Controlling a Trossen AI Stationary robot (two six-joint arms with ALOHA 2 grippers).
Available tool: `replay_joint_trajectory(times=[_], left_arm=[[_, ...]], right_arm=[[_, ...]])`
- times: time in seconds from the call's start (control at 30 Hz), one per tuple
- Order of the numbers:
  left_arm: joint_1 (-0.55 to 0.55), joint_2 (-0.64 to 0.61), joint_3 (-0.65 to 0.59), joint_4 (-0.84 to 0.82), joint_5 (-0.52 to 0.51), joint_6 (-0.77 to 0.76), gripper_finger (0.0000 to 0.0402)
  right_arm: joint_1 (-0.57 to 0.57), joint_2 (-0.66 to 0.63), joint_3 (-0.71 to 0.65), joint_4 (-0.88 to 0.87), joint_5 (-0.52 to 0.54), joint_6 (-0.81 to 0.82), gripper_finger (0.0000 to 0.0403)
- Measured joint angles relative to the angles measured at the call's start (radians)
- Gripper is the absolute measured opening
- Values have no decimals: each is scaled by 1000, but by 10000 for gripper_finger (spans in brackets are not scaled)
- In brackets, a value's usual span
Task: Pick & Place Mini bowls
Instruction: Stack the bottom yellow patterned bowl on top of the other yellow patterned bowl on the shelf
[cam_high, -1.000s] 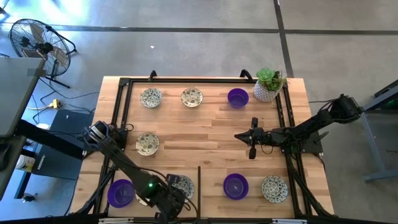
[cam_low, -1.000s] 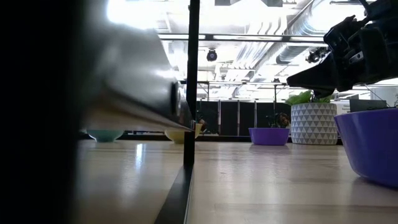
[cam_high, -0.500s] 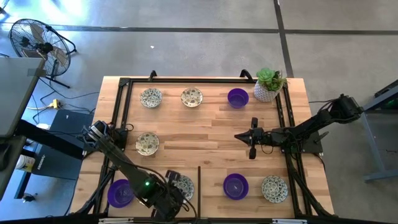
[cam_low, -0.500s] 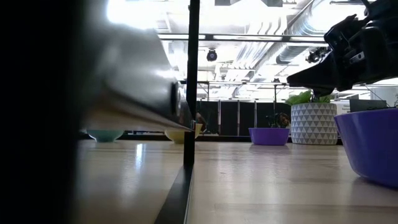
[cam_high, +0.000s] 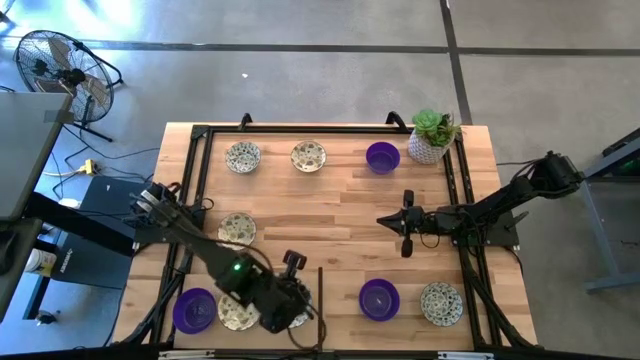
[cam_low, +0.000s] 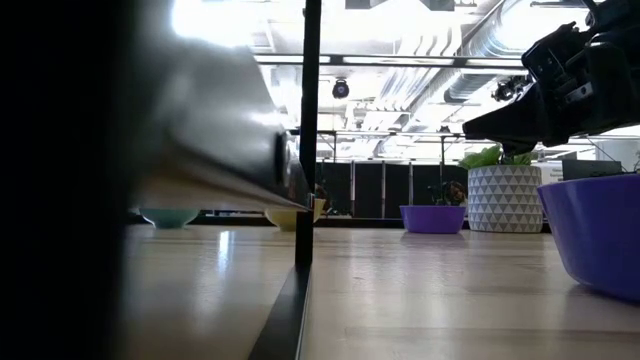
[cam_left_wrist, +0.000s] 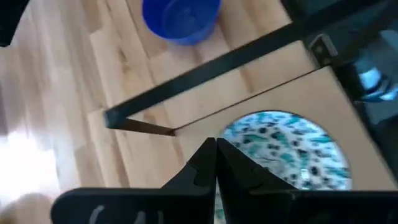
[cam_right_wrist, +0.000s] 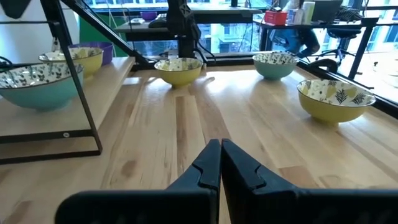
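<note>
– Where is the left hand (cam_left_wrist: 216, 151)?

– Well above the surface (cam_high: 340, 205), near the 6 o'clock edge. It is clenched, fingers pressed together, with nothing between them.

– What lies under it?

– A patterned bowl (cam_left_wrist: 283, 146). In the wrist view the fingertips overlap its rim, but they do not touch it. A black bar (cam_left_wrist: 205, 68) runs across just past that bowl, and a purple bowl (cam_left_wrist: 180, 17) sits beyond the bar.

– And the right hand (cam_right_wrist: 220, 151)?

– Out toward 3 o'clock, above bare wood, pointing at the centre. It is clenched too, and empty.

– How are the other bowls spread?

– From above: two patterned ones at 11 (cam_high: 243, 157) and 12 (cam_high: 308, 156), and a purple one (cam_high: 382, 157) at 1, all along the far edge. The plant (cam_high: 432, 137) stands just beside that purple one, in the corner. Another patterned one (cam_high: 237, 230) is at 9, near the left arm. At 7 there is a purple one (cam_high: 195, 310), with a patterned one (cam_high: 238, 313) just beside it, partly under the arm. At 5 a patterned one (cam_high: 441, 303) sits in the corner.
</note>
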Motion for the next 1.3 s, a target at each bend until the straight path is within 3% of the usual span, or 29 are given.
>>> replay_joint_trajectory(times=[0.13, 0.33, 0.83, 1.2, 1.3], left_arm=[[13, -6, -15, 52, -1, 47, 1], [29, -67, -177, 220, -2, 42, 1], [100, -396, -767, 701, -56, -42, 0], [162, -540, -1146, 1166, -209, 1, 0], [208, -541, -1224, 1320, -193, 36, 0]], right_arm=[[0, 0, 0, 6, 3, -18, 0], [0, 0, 0, 2, -1, -19, 0], [0, 0, 0, 14, 17, -3, 0], [-1, -1, 7, 39, 92, -9, 0], [-1, 0, 28, 43, 115, -28, 0]])
